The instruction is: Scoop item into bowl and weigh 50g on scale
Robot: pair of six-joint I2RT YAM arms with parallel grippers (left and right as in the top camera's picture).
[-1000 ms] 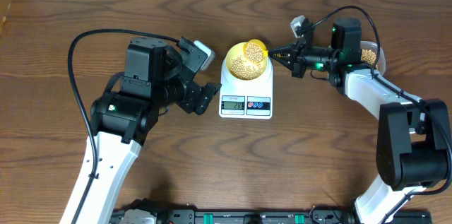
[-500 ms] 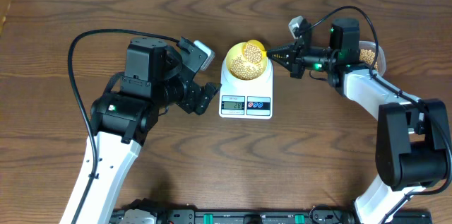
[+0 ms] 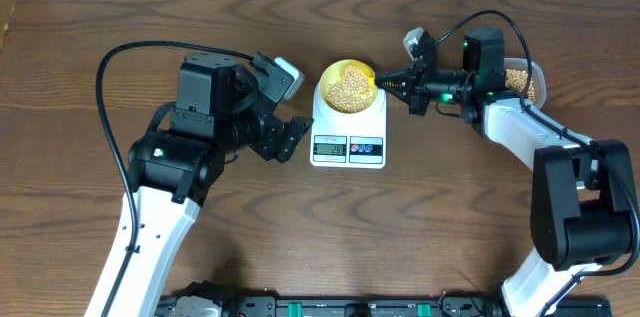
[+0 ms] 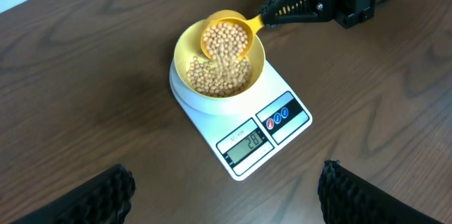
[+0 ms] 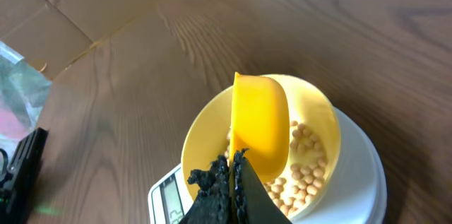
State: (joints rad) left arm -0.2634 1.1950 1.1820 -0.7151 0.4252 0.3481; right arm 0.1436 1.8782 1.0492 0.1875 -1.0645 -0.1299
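Right end effector, clamped on the handle of one yellow scoop, holds it lengthwise along the table's back edge, with the cup end pointing left and tipped over one pale yellow bowl. Beans lie in both. The bowl sits on one white scale near the middle of the back edge, display facing front. Left wrist view reads 28 there; right wrist view shows the scoop's back. Left end effector, fingers apart and empty, hovers left of the scale. One clear tub of beans sits further right.
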